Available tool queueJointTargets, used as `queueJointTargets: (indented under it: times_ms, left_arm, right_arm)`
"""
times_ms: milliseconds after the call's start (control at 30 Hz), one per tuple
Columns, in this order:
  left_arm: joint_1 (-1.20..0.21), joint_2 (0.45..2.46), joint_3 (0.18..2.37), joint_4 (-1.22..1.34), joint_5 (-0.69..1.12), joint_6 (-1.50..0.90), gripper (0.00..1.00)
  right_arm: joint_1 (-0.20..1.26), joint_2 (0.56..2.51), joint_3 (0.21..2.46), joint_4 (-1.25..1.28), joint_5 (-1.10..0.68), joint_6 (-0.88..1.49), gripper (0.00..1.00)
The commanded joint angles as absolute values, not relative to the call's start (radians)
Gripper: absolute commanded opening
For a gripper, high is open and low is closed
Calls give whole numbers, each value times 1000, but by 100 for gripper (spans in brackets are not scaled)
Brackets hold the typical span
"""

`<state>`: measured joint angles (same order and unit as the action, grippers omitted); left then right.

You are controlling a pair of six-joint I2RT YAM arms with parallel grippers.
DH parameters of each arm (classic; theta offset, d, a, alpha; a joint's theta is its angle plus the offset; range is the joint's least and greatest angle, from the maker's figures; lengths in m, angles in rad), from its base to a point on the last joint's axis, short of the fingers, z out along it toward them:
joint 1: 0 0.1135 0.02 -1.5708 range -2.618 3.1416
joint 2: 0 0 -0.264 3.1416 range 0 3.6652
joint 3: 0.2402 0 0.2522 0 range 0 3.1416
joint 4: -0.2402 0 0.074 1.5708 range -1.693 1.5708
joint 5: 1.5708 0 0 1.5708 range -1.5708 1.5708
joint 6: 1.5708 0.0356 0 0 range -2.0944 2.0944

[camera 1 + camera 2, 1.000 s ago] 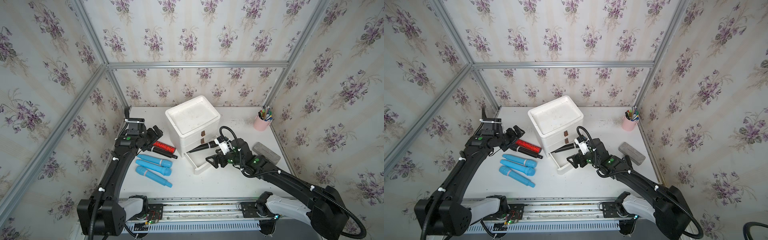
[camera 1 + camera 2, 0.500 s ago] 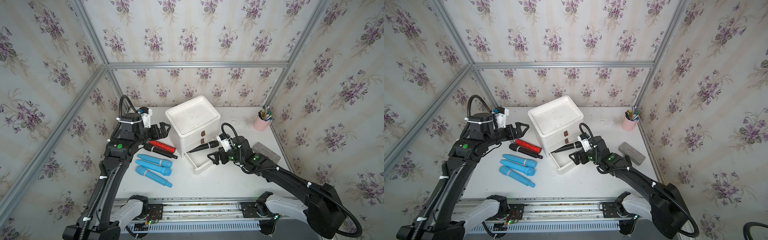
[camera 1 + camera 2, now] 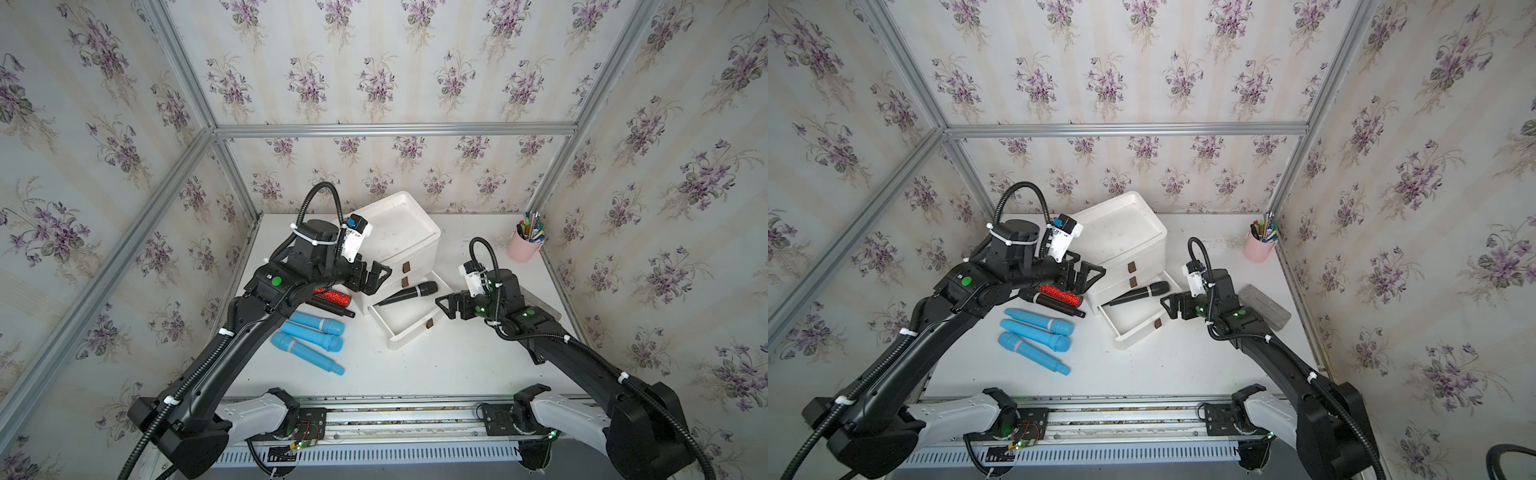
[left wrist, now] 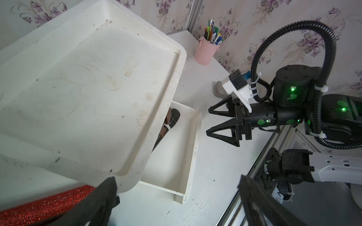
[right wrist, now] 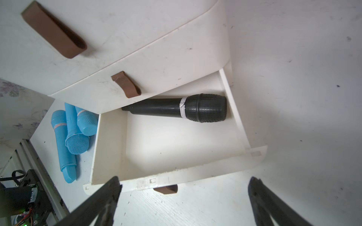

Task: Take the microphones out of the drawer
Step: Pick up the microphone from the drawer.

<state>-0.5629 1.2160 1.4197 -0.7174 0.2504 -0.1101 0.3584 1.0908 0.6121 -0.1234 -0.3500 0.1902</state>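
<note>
Right wrist view: the black plastic microphone point(image 5: 176, 109) lies at the back of the open white drawer point(image 5: 109, 148), mid-frame. Right gripper point(image 5: 185, 182) jaws are wide apart, left gripper point(image 3: 376, 278) too. Best to reach in and pinch its thin handle.

Soft, even light fills both top views, leaving the white tabletop point(image 3: 436, 365) bright with only faint, soft-edged shadows, while the wide lens stretches the wallpaper point(image 3: 83, 62) toward the picture corners. In the wrist views the near fingers point(image 5: 101, 199) of the right end effector point(image 5: 185, 181) and of the left end effector point(image 4: 177, 178) are dark and blurred. The drawer point(image 5: 176, 148) floor glows almost washed out, a soft shadow edges the microphone point(image 5: 203, 110), and green status lights point(image 4: 292, 89) flare.
</note>
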Motion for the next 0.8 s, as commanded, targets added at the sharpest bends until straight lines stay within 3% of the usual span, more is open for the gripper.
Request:
queueJointTargets:
  times_ms: [0,233,767]
  left_arm:
    - [-602,1249,1447,-716,200,-38,99]
    - [-724,1340,1506,-730,54,40,99]
    - [-883,1538,1585,-753,-76,200,99]
  right_arm:
    - [322,1077,600,-127,-353,215,100]
    - [218,1085,579,-166,-334,257,100]
    - [205,1077,558,-173,-158,342,100]
